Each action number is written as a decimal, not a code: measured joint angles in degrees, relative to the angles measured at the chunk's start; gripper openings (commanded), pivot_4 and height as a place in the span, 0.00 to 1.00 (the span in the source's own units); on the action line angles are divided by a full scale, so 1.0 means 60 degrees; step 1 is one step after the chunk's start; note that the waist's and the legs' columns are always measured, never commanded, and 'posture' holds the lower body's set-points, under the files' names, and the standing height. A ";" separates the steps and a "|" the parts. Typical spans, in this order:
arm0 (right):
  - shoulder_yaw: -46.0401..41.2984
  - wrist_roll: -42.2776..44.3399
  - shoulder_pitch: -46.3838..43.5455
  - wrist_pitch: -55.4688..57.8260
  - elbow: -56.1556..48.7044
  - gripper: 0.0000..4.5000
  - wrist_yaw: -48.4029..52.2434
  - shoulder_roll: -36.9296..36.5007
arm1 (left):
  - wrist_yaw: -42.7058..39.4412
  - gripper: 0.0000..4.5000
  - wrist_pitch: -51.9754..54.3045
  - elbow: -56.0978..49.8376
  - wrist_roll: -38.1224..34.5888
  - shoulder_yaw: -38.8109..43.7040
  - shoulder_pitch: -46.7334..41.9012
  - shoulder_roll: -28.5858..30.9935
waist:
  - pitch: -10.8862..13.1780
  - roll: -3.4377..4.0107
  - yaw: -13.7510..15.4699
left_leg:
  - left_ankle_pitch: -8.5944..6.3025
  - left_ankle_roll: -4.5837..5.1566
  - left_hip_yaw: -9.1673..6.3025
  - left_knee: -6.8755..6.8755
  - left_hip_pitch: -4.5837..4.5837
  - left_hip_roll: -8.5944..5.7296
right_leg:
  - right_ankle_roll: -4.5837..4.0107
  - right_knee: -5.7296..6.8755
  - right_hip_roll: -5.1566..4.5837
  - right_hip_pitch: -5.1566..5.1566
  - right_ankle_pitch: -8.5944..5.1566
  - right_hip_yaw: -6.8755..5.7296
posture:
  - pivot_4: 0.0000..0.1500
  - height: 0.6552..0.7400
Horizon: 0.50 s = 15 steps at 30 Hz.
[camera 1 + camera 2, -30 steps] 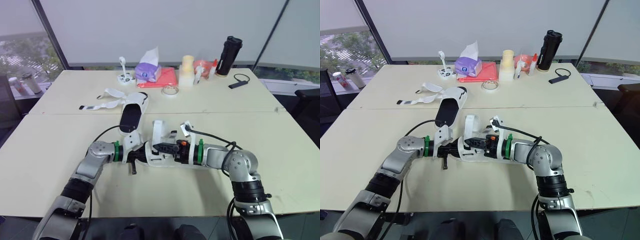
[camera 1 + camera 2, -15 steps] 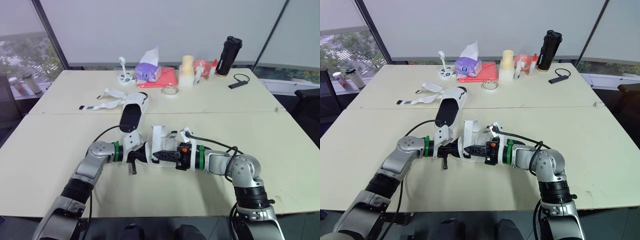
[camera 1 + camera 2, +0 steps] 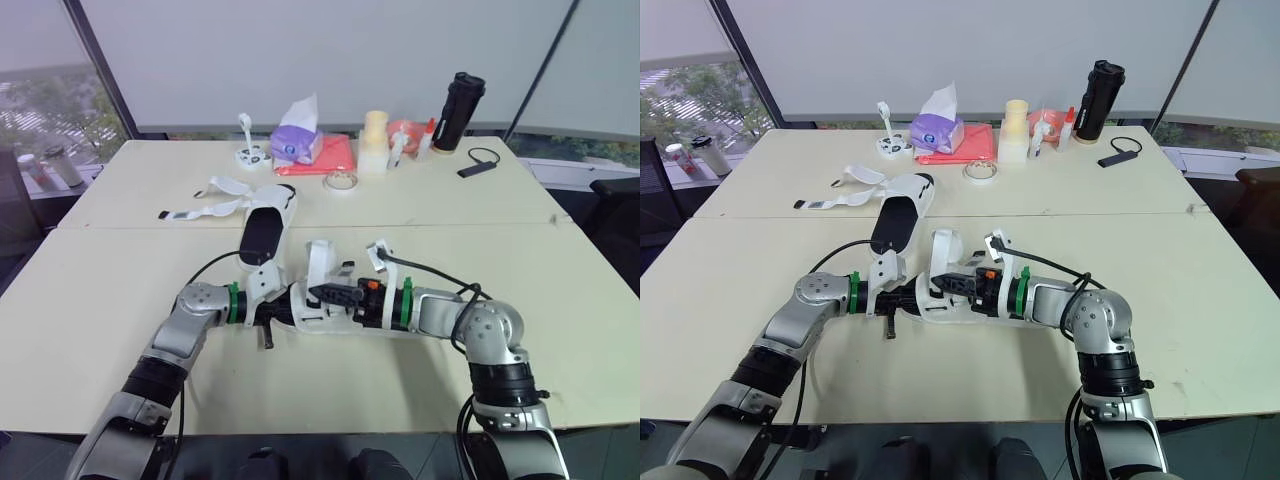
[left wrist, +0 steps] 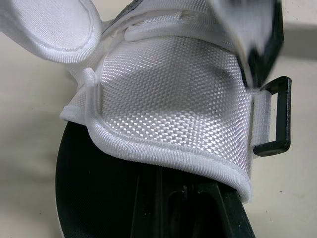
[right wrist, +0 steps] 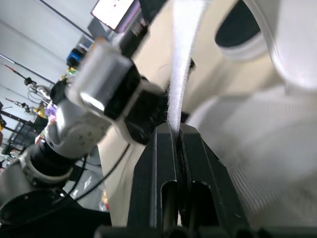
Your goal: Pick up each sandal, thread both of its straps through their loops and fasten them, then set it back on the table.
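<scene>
On the front half of the cream table (image 3: 120, 290), centre, 1 white mesh sandal with a black insole (image 3: 330, 322) lies between both grippers. Cannot tell whether the sole touches the tabletop.

Left gripper (image 3: 277, 314): at the end of this near sandal closest to the left arm, jaws shut, tucked in over the insole under the edge of the upper. Its wrist view looks over the white mesh upper (image 4: 173, 99), with a black rectangular loop (image 4: 277, 116) hanging at the side of the upper.

Right gripper (image 3: 320, 293): reaches in from the opposite end, over the white mesh upper. Jaws narrow, pinching a thin white strap (image 5: 181, 64) edge-on between the 2 fingers. A wider white band (image 3: 318, 262) of the same sandal stands upright just behind the fingers.

Second white sandal with a black insole (image 3: 265, 228): flat on the table, just beyond the left wrist, apart from both grippers. Its 2 loose white straps (image 3: 215, 192) are unfastened and splayed out to the robot's left.

Far edge of the table, well apart from the work: purple tissue box (image 3: 297, 145), red flat cloth (image 3: 338, 155), roll of clear tape (image 3: 340, 181), pale yellow cylinder (image 3: 374, 135), tall black flask (image 3: 459, 110), small black device with a cable (image 3: 478, 166).
</scene>
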 measured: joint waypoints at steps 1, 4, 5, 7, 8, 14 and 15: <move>0.0074 0.0000 0.0047 -0.0012 -0.0013 0.02 0.0040 -0.0047 | 0.0000 0.00 -0.0003 -0.0001 0.0000 -0.0001 0.0001 0.0000 | 0.0000 0.0000 0.0000 | 0.0000 0.0000 -0.0001 0.0000 0.0000 0.0000 | 0.0000 0.0000 0.0000 0.0000 0.0000 0.0000 | 1.00 1.00; 0.0236 -0.0046 0.0181 -0.0143 -0.0129 0.02 0.0174 -0.0164 | 0.0000 0.00 -0.0008 -0.0001 0.0000 -0.0002 0.0006 -0.0001 | 0.0000 0.0000 0.0001 | 0.0000 0.0000 -0.0002 0.0000 0.0001 0.0000 | 0.0000 0.0000 0.0001 0.0001 0.0000 0.0000 | 1.00 1.00; 0.0300 -0.0092 0.0243 -0.0203 -0.0187 0.02 0.0216 -0.0197 | 0.0000 0.00 -0.0008 -0.0002 0.0000 -0.0002 0.0006 -0.0001 | 0.0000 0.0000 -0.0001 | 0.0000 0.0000 -0.0002 0.0000 0.0001 0.0000 | 0.0000 -0.0001 0.0001 0.0001 0.0000 0.0000 | 1.00 1.00; 0.0383 -0.0145 0.0328 -0.0310 -0.0280 0.02 0.0287 -0.0241 | 0.0000 0.00 -0.0009 -0.0001 0.0000 -0.0002 0.0007 -0.0001 | 0.0000 0.0000 -0.0003 | 0.0000 0.0000 -0.0001 0.0000 0.0001 0.0000 | 0.0000 -0.0001 0.0001 0.0002 0.0000 0.0000 | 1.00 1.00; 0.0409 -0.0157 0.0343 -0.0335 -0.0300 0.02 0.0313 -0.0258 | 0.0001 0.00 -0.0009 -0.0001 0.0000 -0.0002 0.0007 -0.0001 | 0.0000 0.0000 -0.0003 | 0.0000 0.0000 -0.0001 0.0000 0.0002 0.0000 | 0.0000 -0.0001 0.0001 0.0002 0.0000 0.0000 | 1.00 1.00; 0.0691 -0.0345 0.0399 -0.0541 -0.0450 0.02 0.0411 -0.0512 | 0.0009 0.00 -0.0021 0.0000 0.0000 -0.0003 0.0007 -0.0002 | 0.0000 0.0000 -0.0002 | 0.0000 0.0000 -0.0002 0.0000 0.0002 0.0000 | 0.0000 -0.0003 0.0001 0.0003 0.0000 0.0000 | 1.00 1.00; 0.0955 -0.0587 0.0371 -0.0805 -0.0539 0.02 0.0488 -0.0689 | 0.0010 0.00 -0.0022 0.0002 0.0000 -0.0003 0.0006 -0.0002 | -0.0001 0.0001 -0.0003 | 0.0000 0.0000 -0.0001 0.0000 0.0004 0.0000 | 0.0000 -0.0004 0.0001 0.0003 0.0000 0.0000 | 1.00 1.00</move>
